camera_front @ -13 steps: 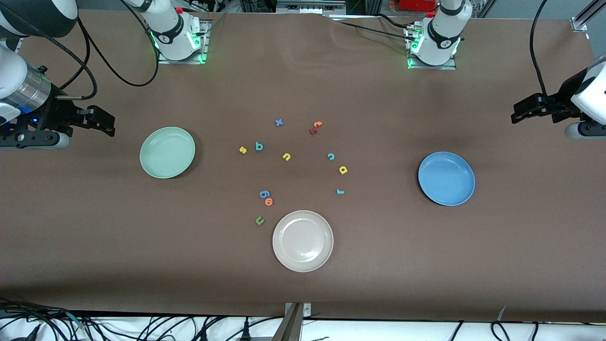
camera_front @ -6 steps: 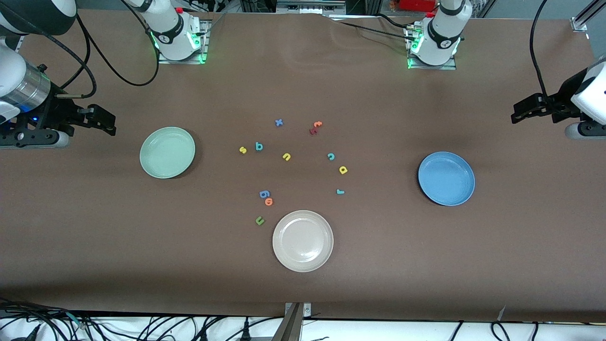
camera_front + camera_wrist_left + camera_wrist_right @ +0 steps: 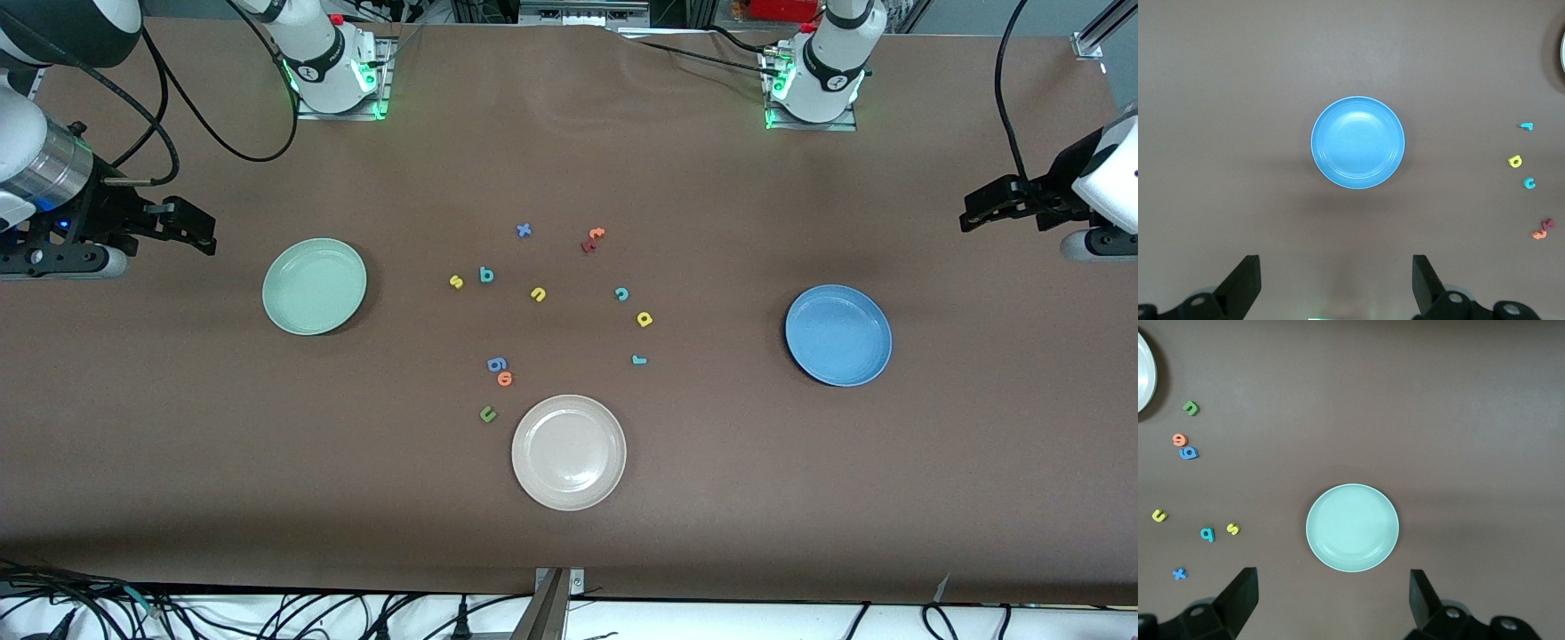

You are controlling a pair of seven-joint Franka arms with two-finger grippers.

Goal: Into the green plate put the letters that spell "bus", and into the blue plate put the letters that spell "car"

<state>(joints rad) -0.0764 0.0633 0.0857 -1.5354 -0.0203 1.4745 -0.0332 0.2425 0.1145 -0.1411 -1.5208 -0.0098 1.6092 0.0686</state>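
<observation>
At the right arm's end of the table: your right end effector (image 3: 200,229) hangs in the air, well apart from the green plate (image 3: 314,285), fingers spread wide, holding nothing.
Right arm pose: it reaches in from the table's edge, wrist level, camera looking down on the green plate.
Left end effector (image 3: 973,212): you have it up over the left arm's end of the table, fingers spread wide and holding nothing, apart from the blue plate (image 3: 837,334).
Left arm pose: it comes in from the edge, its wrist camera looking down on the blue plate.
"bus" letters: yellow "s" (image 3: 456,282), teal "b" (image 3: 485,275) and yellow "u" (image 3: 538,294) lie on the table in a row between the two plates, none in the green plate.
"car" letters: teal "c" (image 3: 621,294), yellow "a" (image 3: 645,319) and teal "r" (image 3: 638,360) lie nearer the blue plate, none in it.
Beige-white plate (image 3: 568,452): nearer the front camera than every letter.
</observation>
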